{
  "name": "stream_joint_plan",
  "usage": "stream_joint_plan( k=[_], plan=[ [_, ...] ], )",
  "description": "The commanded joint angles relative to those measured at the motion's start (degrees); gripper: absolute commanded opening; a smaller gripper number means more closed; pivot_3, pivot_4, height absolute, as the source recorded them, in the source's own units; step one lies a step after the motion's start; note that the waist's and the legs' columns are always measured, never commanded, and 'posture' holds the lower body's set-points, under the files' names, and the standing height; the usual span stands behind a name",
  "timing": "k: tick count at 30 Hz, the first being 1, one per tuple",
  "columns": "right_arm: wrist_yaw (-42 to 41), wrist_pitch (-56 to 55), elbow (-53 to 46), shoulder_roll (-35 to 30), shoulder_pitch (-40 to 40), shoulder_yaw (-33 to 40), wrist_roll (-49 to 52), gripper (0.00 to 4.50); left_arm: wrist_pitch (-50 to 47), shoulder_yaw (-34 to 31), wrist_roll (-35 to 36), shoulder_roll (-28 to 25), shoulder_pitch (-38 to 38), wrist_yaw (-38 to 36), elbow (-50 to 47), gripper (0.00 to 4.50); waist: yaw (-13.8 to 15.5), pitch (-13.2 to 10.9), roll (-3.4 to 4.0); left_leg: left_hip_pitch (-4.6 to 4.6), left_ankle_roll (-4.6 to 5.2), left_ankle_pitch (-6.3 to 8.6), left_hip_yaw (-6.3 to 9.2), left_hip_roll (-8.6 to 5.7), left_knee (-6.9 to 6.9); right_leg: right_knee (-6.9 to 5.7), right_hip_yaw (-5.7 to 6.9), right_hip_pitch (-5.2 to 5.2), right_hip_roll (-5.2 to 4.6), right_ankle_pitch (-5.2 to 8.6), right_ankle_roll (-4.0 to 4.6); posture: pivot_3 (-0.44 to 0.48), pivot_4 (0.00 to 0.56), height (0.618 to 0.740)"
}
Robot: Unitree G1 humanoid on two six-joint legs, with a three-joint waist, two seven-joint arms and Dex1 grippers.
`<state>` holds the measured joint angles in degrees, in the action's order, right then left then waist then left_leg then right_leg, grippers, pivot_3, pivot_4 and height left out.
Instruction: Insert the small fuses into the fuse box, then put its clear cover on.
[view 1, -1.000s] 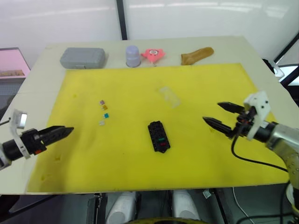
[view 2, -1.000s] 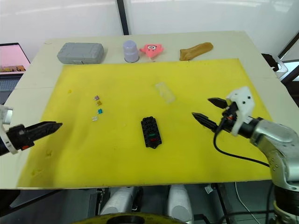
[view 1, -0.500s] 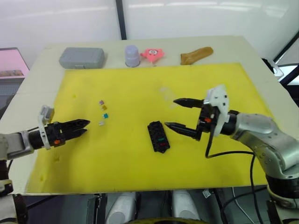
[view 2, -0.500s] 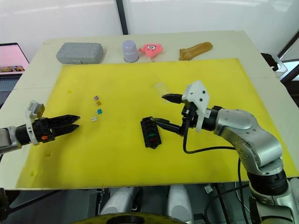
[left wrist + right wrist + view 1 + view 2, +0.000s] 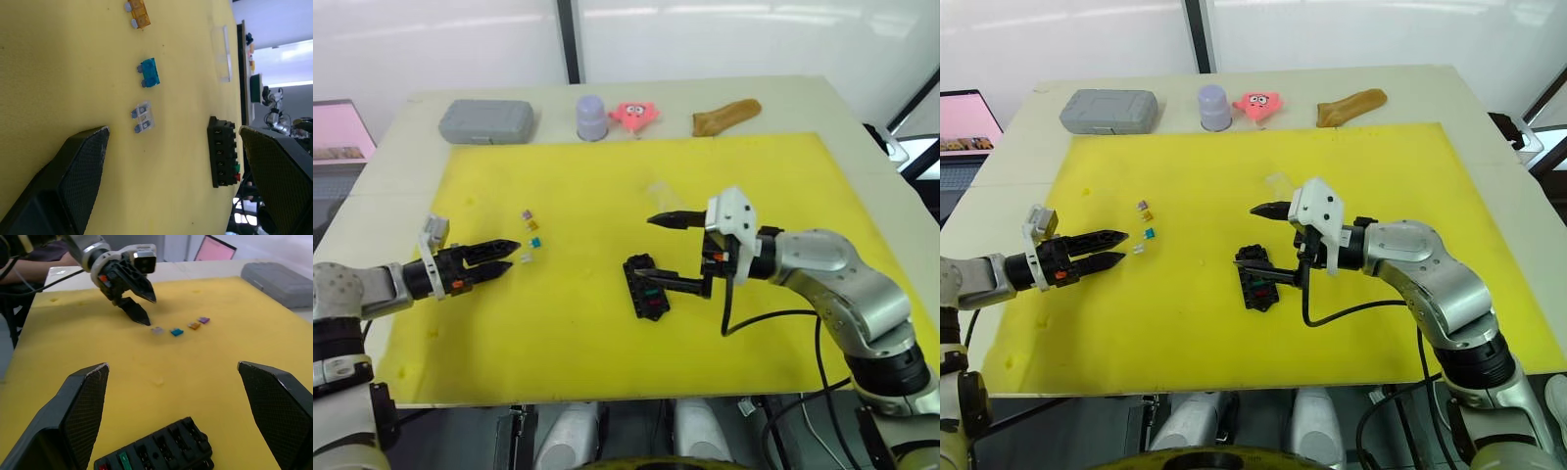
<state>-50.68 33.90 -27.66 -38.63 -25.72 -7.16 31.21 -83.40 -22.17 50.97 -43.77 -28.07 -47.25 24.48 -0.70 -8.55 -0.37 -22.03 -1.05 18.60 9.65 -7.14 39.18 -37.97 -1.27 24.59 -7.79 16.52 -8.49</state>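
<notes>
Yellow foam mat (image 5: 607, 176) is carrying everything I am working on. I am bringing both arms inward: a second ago they were hanging out at the mat's edges, and now my right gripper (image 5: 658, 252) is spread wide over the fuse box (image 5: 645, 286), one finger beyond its far end and the other reaching across its far half. My left gripper (image 5: 1116, 249) is fully open and empty, its tips arriving just beside the small fuses (image 5: 1145, 226), closest to the white fuse (image 5: 142, 116); the teal fuse (image 5: 148, 72) and tan fuse (image 5: 136, 8) are lying further along the same line. I am judging this as the approach to the first pick, with the right arm set to steady the box.

The box is already showing a green and a red fuse seated, with the other slots looking empty. The clear cover (image 5: 666, 201) is lying flat on the mat beyond the box, close behind my right fingers, so I am risking a nudge there. Along the table's far edge are sitting a grey case (image 5: 485, 120), a lilac cup (image 5: 591, 117), a pink star toy (image 5: 634, 114) and a brown object (image 5: 725, 116), all well apart from the work.
</notes>
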Motion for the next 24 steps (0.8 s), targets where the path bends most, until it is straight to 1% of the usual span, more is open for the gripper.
stream_joint_plan(
  k=[1,4,7,16,20,24],
  plan=[
    [-1.3,-2.3,-0.6,0.0,-1.3,-0.6,-1.5,4.44,-0.5,1.4,-1.1,1.8,-2.0,0.6,1.3,4.50,0.3,0.0,-0.01,0.00,0.00,0.00,0.01,-0.01,0.01,0.00,0.00,-0.01,0.00,0.00,0.00,0.000,0.150,0.740],
    [-2.7,-3.5,0.0,-1.0,-1.1,-0.8,-2.7,4.44,-1.2,1.8,-1.0,2.7,-3.6,-0.1,1.5,4.50,0.6,0.0,-0.02,0.00,0.00,0.00,0.07,-0.07,0.08,0.00,0.02,-0.07,-0.03,0.00,0.00,0.000,0.150,0.740],
    [-3.7,-3.6,-0.2,-1.9,-0.5,-0.7,-3.2,4.44,0.4,4.1,-2.9,3.5,-3.8,-0.5,1.8,4.50,1.1,0.0,-0.02,0.00,0.00,0.00,0.07,-0.11,0.08,0.00,0.02,-0.07,-0.05,0.00,0.00,0.000,0.150,0.740],
    [-3.8,-2.1,-0.8,-3.0,0.5,1.1,-2.5,4.44,1.1,6.3,-3.8,7.5,-6.1,-2.5,2.7,4.50,1.9,0.0,-0.03,0.00,-0.01,-0.01,0.15,-0.20,0.17,-0.01,0.02,-0.16,-0.12,0.00,0.00,0.000,0.150,0.740],
    [-3.6,-2.5,-0.5,-3.7,0.7,1.1,-3.4,4.44,3.1,7.1,-6.0,9.2,-7.6,-2.2,4.8,4.50,2.3,0.0,-0.03,0.00,-0.01,-0.01,0.16,-0.21,0.22,-0.01,0.04,-0.19,-0.12,0.00,0.00,0.000,0.150,0.740],
    [-4.0,-3.1,0.3,-4.4,0.9,1.2,-4.2,4.44,4.3,8.8,-7.3,10.0,-8.0,-3.5,5.0,4.50,3.1,0.0,-0.03,-0.01,-0.01,-0.01,0.17,-0.22,0.35,-0.02,0.05,-0.24,-0.12,0.00,0.00,0.000,0.150,0.740]
  ],
)
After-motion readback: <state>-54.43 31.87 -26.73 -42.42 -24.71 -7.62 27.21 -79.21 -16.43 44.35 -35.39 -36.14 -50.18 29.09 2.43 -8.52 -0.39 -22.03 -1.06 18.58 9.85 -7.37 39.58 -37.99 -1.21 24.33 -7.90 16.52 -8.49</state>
